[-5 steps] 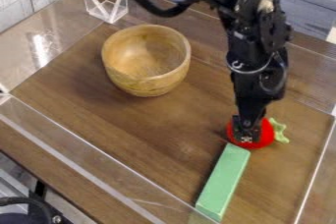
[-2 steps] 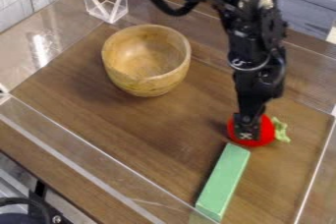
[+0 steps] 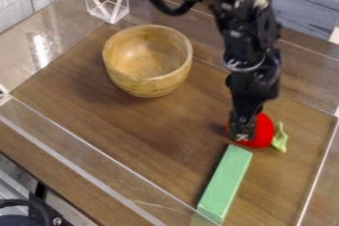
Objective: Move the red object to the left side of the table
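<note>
The red object [image 3: 268,131], a small round toy with a green leafy tip, lies on the dark wood table [image 3: 119,136] near its right edge. My gripper [image 3: 244,128] points down onto it from above. Its dark fingers cover the toy's left part and reach almost to the tabletop. Red shows only to the right of the fingers. How far apart the jaws stand is hidden by the hand itself, and I cannot tell whether they grip the toy.
A wooden bowl [image 3: 149,59] stands at the middle left. A long light-green block [image 3: 228,182] lies just in front of the toy, reaching the front edge. Clear acrylic walls [image 3: 79,156] ring the table, and a clear folded piece [image 3: 106,5] sits at the back left.
The hand has tilted and its fingers now sit more over the toy's left side, so less red shows on that side. The toy has shifted slightly; the bowl and block have stayed put.
</note>
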Motion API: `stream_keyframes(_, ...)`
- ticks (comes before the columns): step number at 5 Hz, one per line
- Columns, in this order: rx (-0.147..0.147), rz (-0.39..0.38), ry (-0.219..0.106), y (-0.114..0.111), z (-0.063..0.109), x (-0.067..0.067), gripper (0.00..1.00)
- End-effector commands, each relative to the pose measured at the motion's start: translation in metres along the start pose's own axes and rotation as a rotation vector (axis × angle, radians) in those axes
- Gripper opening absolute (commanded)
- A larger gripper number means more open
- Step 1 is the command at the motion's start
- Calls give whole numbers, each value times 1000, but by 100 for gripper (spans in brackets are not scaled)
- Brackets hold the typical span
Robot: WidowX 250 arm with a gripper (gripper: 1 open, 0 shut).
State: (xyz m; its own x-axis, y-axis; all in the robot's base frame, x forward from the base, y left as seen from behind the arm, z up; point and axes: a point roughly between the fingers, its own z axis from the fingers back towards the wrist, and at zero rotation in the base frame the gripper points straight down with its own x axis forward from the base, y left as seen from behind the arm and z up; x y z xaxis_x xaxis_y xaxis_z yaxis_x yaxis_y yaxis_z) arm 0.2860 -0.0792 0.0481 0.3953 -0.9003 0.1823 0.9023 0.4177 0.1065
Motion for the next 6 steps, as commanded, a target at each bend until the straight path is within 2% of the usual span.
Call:
stream_keyframes(1,32,-13,-32,4,8,19,100)
stream_keyframes(2,23,-18,-30,-6,-7,26,100)
stream_keyframes(3,16,-19,12,-10,3,30,0)
stream_keyframes(5,38,40,80,-12,29,22,0)
stream_keyframes(6,55,58,102,-7,36,22,0)
